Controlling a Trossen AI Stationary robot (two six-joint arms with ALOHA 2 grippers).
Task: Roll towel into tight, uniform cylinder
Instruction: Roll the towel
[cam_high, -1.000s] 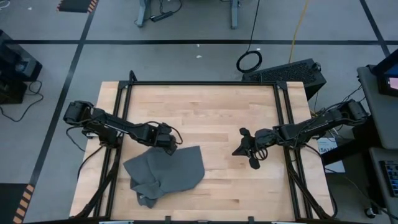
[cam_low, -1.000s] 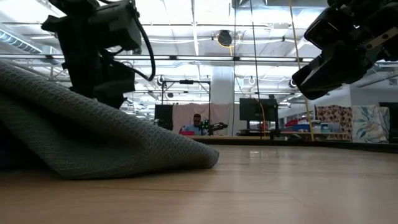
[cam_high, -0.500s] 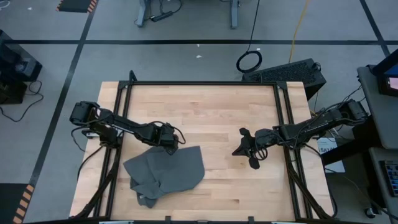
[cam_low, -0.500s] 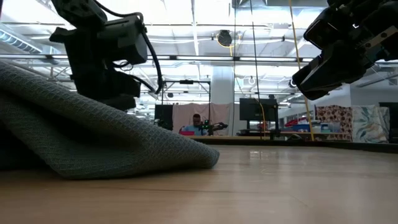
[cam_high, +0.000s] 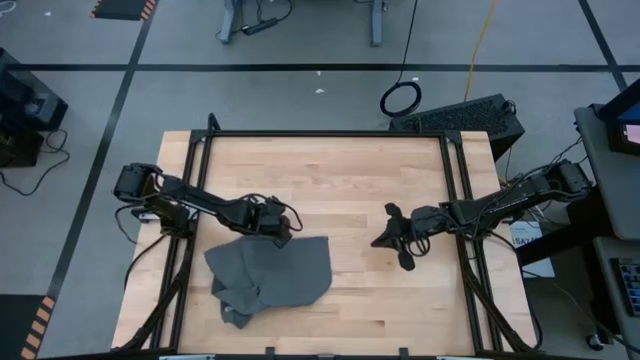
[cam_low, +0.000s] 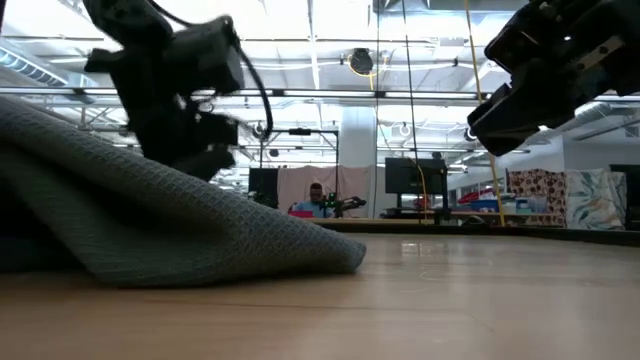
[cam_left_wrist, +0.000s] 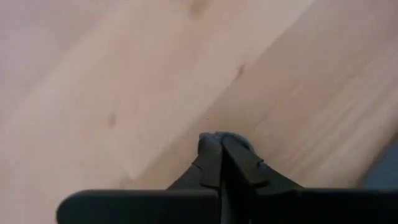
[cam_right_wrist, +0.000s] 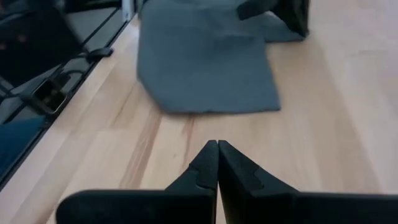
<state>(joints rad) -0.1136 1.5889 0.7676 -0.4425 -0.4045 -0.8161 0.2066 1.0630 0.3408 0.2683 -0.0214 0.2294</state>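
Here, towel (cam_high: 270, 280) lies crumpled on table (cam_high: 340, 170), front-left part, nearer left arm. Left gripper (cam_high: 282, 237) at towel's far edge, fingers (cam_left_wrist: 219, 152) pressed together; a bit of grey shows at tips, cannot tell if cloth is pinched. Right gripper (cam_high: 385, 240) closed, nothing in it, raised over table well apart from towel.

Towel (cam_high: 270, 278): dark grey, waffle-textured cloth, not rolled yet. Lies crumpled and partly folded over itself on the table, just in front of and under my left gripper (cam_high: 284, 238), whose tips meet at its far edge. Well apart from my right gripper (cam_high: 385, 228).
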